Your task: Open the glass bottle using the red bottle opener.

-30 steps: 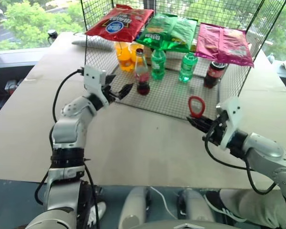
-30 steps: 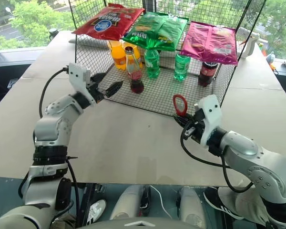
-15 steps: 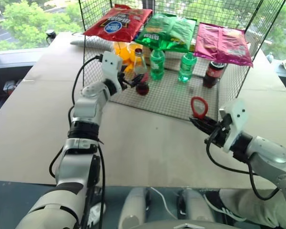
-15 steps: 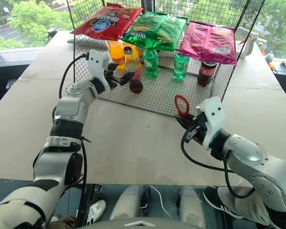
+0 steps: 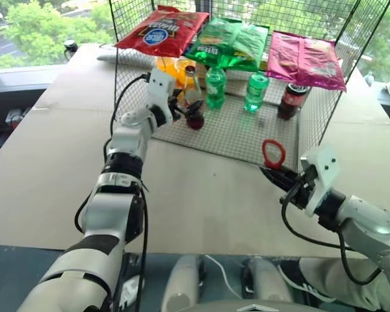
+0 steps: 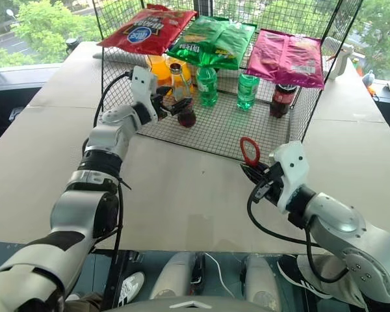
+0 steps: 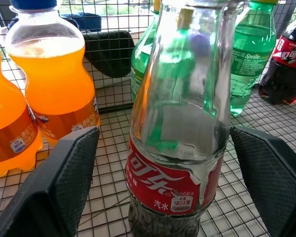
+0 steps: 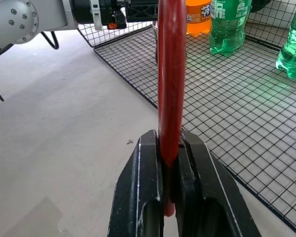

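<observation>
The glass bottle, slim with a red label and dark liquid low down, stands upright on the wire rack's floor. My left gripper is open, level with the bottle's lower body. In the left wrist view the bottle stands between the two black pads, with a gap on each side. My right gripper hovers over the table in front of the rack's right part, shut on the handle of the red bottle opener. The opener stands upright, ring head on top.
Behind and beside the glass bottle stand orange drink bottles, two green plastic bottles and a squat dark bottle with a red cap. Chip bags lie on the rack's top. Wire walls close the rack's sides. Bare tabletop lies in front.
My left arm has reached forward and right into the rack, bringing its open fingers from short of the bottle to either side of it. The right gripper keeps the opener, about where it was.
</observation>
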Action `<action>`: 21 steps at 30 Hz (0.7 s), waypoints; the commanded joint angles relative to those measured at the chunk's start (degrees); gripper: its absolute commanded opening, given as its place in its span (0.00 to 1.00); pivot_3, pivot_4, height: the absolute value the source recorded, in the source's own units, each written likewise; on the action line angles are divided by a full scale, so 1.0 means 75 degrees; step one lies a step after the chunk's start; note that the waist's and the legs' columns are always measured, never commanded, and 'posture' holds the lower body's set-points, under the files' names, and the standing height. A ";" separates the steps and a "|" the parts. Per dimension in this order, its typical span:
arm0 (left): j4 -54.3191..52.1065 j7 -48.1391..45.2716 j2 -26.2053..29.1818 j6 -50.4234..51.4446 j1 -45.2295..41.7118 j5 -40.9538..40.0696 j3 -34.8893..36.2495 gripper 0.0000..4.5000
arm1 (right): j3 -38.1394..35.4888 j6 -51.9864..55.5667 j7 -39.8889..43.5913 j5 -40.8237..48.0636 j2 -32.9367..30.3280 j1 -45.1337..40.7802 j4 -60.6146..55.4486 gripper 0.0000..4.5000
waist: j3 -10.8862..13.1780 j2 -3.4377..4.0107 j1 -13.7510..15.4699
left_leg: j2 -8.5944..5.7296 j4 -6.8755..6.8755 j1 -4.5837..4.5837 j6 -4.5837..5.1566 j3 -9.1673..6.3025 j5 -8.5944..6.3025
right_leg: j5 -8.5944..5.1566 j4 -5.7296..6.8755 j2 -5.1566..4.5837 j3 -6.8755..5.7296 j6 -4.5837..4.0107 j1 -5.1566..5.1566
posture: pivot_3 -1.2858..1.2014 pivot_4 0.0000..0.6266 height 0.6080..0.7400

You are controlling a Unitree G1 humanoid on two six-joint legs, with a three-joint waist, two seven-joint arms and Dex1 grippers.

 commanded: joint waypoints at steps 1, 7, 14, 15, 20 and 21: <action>0.0113 -0.0116 -0.0009 -0.0353 -0.0352 0.0070 0.0016 0.97 | -0.0124 -0.0247 0.0091 -0.0072 0.0063 0.0022 -0.0383 0.00 | 0.0000 0.0000 0.0003 | 0.0000 0.0000 0.0000 0.0000 0.0000 0.0000 | 0.0000 0.0000 0.0000 0.0000 0.0000 0.0000 | 0.52 0.24 1.00; 0.0402 -0.0228 -0.0064 -0.0568 -0.0491 0.0153 0.0032 0.97 | -0.0172 -0.0544 0.0200 -0.0216 0.0268 -0.0124 -0.0451 0.00 | 0.0000 0.0000 -0.0001 | -0.0001 0.0001 0.0001 0.0001 0.0000 0.0000 | 0.0000 0.0000 0.0000 0.0000 0.0000 0.0002 | 0.52 0.24 1.00; 0.0508 -0.0308 -0.0107 -0.0671 -0.0555 0.0195 0.0045 0.97 | -0.0194 -0.0859 0.0287 -0.0163 0.0504 -0.0481 -0.0451 0.00 | 0.0000 0.0000 0.0000 | -0.0002 0.0003 0.0001 0.0001 -0.0001 -0.0001 | 0.0001 0.0001 0.0002 -0.0001 0.0001 0.0004 | 0.52 0.24 1.00; 0.0519 -0.0315 -0.0111 -0.0677 -0.0562 0.0200 0.0048 0.97 | -0.0189 -0.0868 0.0299 -0.0161 0.0512 -0.0497 -0.0448 0.00 | 0.0000 0.0000 0.0001 | -0.0002 0.0003 0.0000 0.0002 -0.0001 -0.0001 | 0.0001 0.0001 0.0002 -0.0001 0.0001 0.0004 | 0.52 0.24 1.00; 0.0597 -0.0317 -0.0123 -0.0728 -0.0606 0.0231 0.0052 0.97 | -0.0116 -0.0820 0.0261 -0.0161 0.0557 -0.0626 -0.0440 0.00 | 0.0000 0.0000 -0.0001 | -0.0001 0.0007 0.0001 0.0002 -0.0001 -0.0001 | 0.0001 0.0002 0.0002 -0.0001 0.0001 0.0007 | 0.52 0.24 1.00; 0.0631 -0.0317 -0.0127 -0.0745 -0.0624 0.0240 0.0054 0.97 | -0.0107 -0.0806 0.0249 -0.0156 0.0564 -0.0660 -0.0435 0.00 | 0.0000 0.0000 -0.0002 | -0.0002 0.0009 0.0001 0.0003 -0.0001 -0.0001 | 0.0001 0.0003 0.0002 -0.0001 0.0001 0.0007 | 0.52 0.24 1.00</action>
